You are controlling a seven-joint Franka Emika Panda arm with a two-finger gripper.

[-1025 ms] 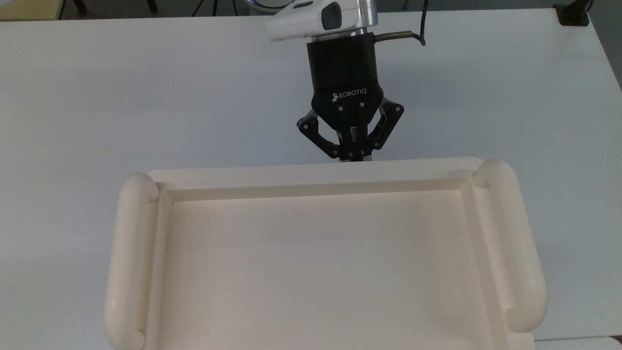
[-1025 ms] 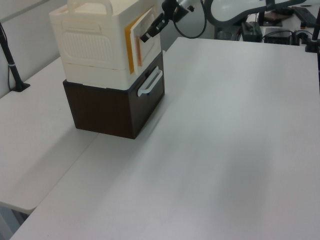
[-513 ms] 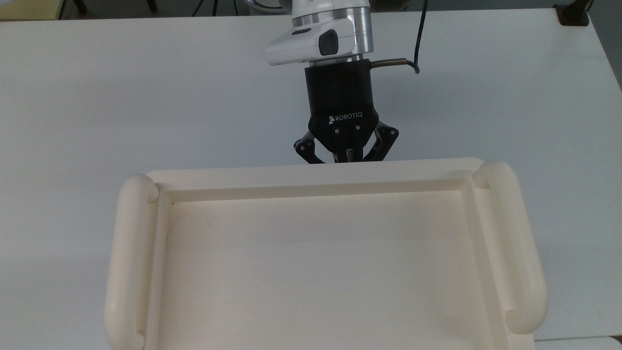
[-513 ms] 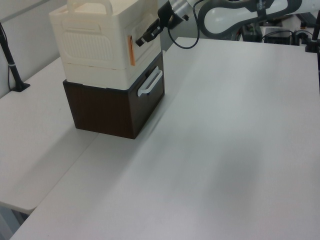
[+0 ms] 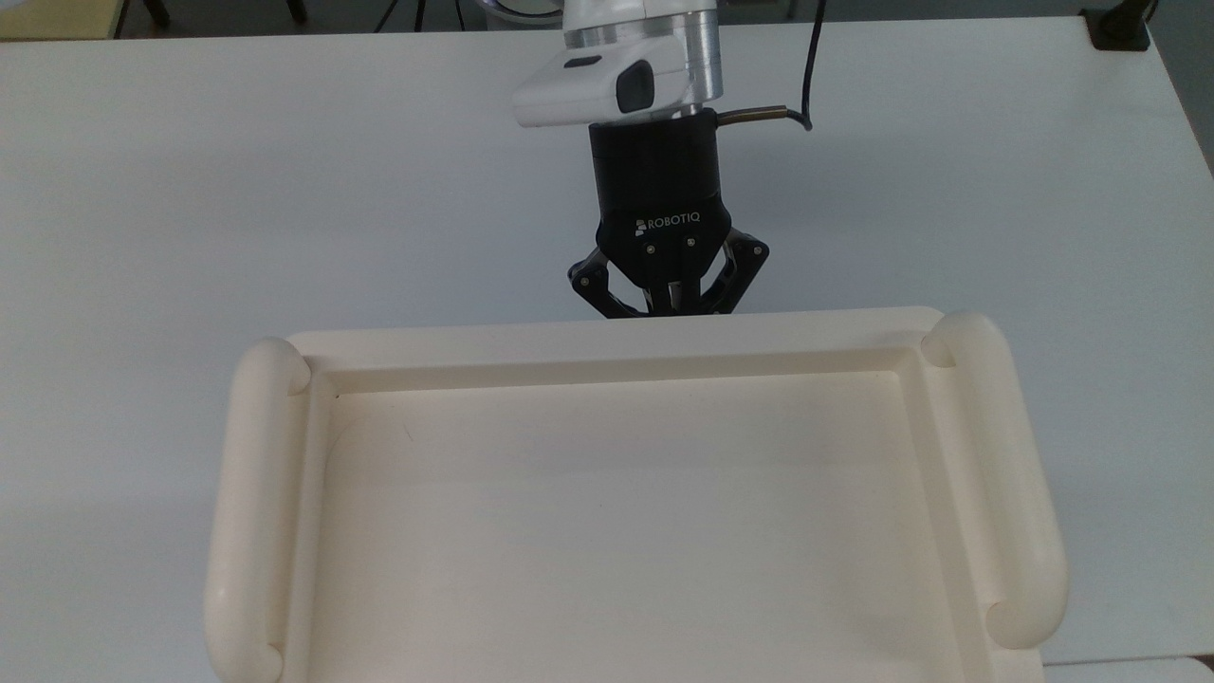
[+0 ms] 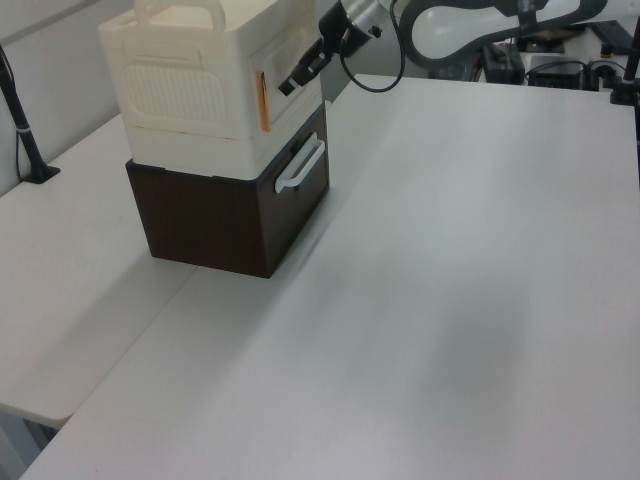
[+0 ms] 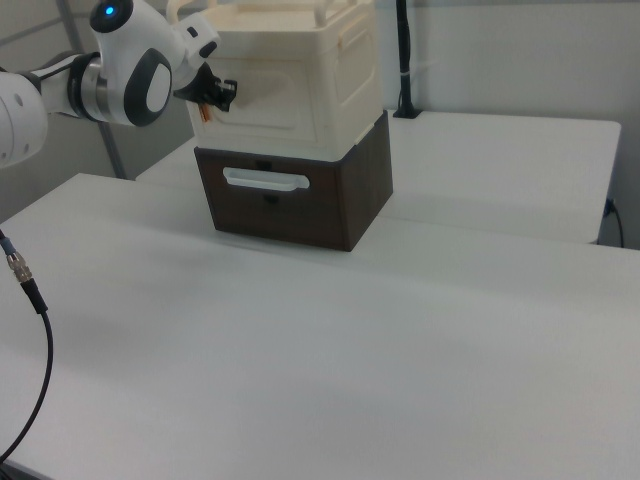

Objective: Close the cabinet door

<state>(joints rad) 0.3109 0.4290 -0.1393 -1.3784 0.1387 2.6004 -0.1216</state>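
The cream cabinet (image 6: pixel 190 85) stands on a dark brown drawer unit, and its tray-like top (image 5: pixel 607 512) fills the lower half of the top view. The cabinet door (image 6: pixel 278 60) lies almost flush with the cabinet front, with a thin orange strip showing along one edge. In the right view the cabinet door (image 7: pixel 270 95) is the panel facing the arm. My gripper (image 5: pixel 671 305) is shut, and its tips disappear under the rim of the cabinet top. From the side, the gripper (image 6: pixel 291 86) sits just off the door face, as the gripper (image 7: pixel 224 97) also does in the right view.
The brown drawer unit (image 6: pixel 230 215) under the cabinet has a white handle (image 6: pixel 300 165). The arm's cable (image 7: pixel 25 300) hangs at the right view's left edge. A black post (image 6: pixel 25 130) stands on the side table, and the white table (image 6: pixel 450 300) stretches wide in front.
The door has swung from ajar to nearly flush against the cabinet front. My gripper moved in toward the cabinet with it, then shifted slightly to the top view's left.
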